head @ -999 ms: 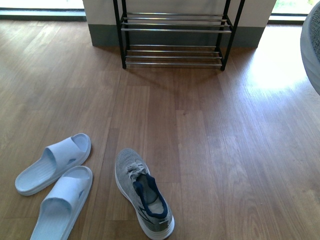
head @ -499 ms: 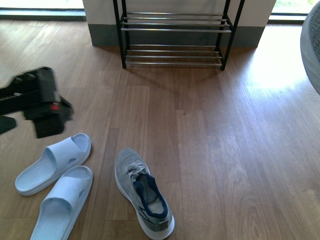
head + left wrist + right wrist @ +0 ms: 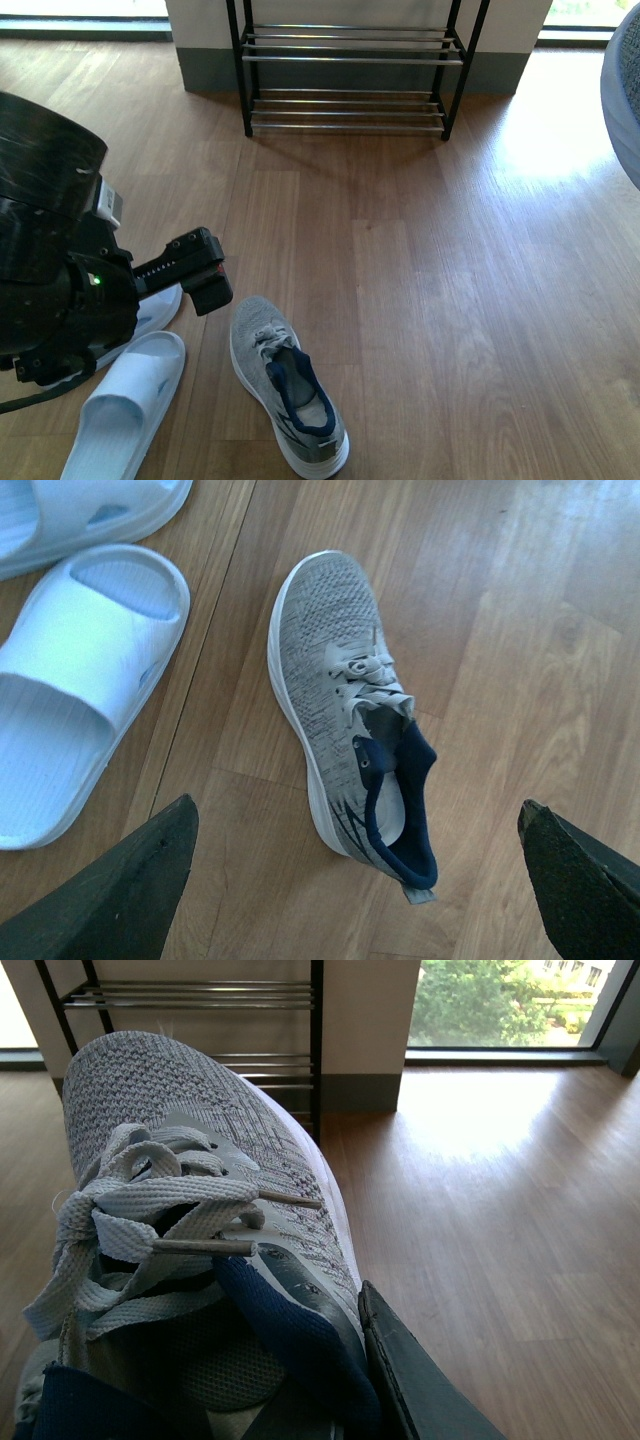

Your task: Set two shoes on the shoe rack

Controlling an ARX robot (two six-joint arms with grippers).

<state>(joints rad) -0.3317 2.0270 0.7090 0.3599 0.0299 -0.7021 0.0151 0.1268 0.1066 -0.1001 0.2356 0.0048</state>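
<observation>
Two fingers of left pincer [image 3: 355,812] spread wide, empty, above the grey sneaker [image 3: 345,700] on the floor [image 3: 520,600], near the slippers [image 3: 70,680]. Drop straight, pinch the collar sides, avoid slippers. Right pincer [image 3: 330,1390] clamps other sneaker [image 3: 190,1160]; rack [image 3: 345,60] well apart, at floor's far edge.

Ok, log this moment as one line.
left gripper: open, above floor sneaker | right gripper: shut on second sneaker | shoe rack: visible tiers bare

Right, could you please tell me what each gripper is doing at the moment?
Left gripper: open, empty, fingers spread over one grey sneaker.
Right gripper: closed on the other grey sneaker.
</observation>
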